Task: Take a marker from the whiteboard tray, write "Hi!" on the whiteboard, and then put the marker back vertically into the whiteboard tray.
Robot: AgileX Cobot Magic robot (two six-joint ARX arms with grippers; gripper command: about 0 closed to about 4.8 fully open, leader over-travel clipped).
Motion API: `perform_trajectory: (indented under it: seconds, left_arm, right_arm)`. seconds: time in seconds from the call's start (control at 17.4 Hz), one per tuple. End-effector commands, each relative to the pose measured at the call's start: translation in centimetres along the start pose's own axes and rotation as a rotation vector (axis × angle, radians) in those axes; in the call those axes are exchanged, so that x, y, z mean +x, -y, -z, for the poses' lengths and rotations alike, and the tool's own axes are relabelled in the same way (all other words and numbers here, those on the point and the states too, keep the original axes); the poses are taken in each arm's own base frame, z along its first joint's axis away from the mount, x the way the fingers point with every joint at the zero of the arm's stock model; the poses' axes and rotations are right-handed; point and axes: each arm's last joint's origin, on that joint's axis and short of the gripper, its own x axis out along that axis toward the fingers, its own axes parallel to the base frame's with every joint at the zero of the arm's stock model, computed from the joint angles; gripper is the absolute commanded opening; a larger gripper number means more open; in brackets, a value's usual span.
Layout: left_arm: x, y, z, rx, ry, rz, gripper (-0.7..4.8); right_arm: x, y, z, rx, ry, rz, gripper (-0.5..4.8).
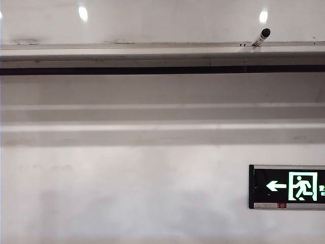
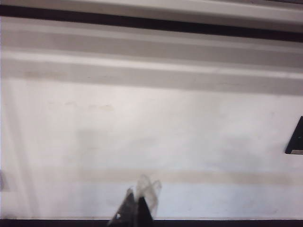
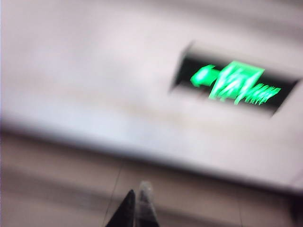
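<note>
Evidently the step in hand is the reach for the marker (image 1: 261, 37), which leans tilted in the whiteboard tray (image 1: 127, 52) toward its right end, black cap up, against the glossy whiteboard (image 1: 162, 20). Neither arm shows in the exterior view. The right gripper (image 3: 136, 208) has its fingers nearly closed, most likely on something thin, and its blurred wrist view faces the wall and the green exit sign (image 3: 235, 87), which hangs well below the tray. The left gripper (image 2: 140, 203) appears to have its fingers together and empty, pointing at the plain wall under the tray's dark strip. To do this well, the right arm, being on the marker's side, should probably rise above the ledge, spread its fingers before closing in, and take the barrel below the cap. Approaching along the marker's lean should keep it from being knocked over or pushed along the ledge.
</note>
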Motion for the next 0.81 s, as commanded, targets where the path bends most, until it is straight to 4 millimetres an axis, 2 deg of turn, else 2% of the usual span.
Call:
perform_trajectory:
  seconds: [0.06, 0.17, 0.81]
  left_arm:
    - [0.0, 0.0, -0.1, 0.005, 0.013, 0.003, -0.01]
    - [0.0, 0.0, -0.1, 0.005, 0.013, 0.003, -0.01]
    - [0.0, 0.0, -0.1, 0.005, 0.013, 0.003, -0.02]
  right_arm:
    - [0.7, 0.7, -1.5, 0.074, 0.351, 0.068, 0.13]
    - [1.0, 0.9, -1.1, 0.083, 0.401, 0.098, 0.13]
    - [1.3, 1.9, -0.1, 0.081, 0.287, 0.206, 0.13]
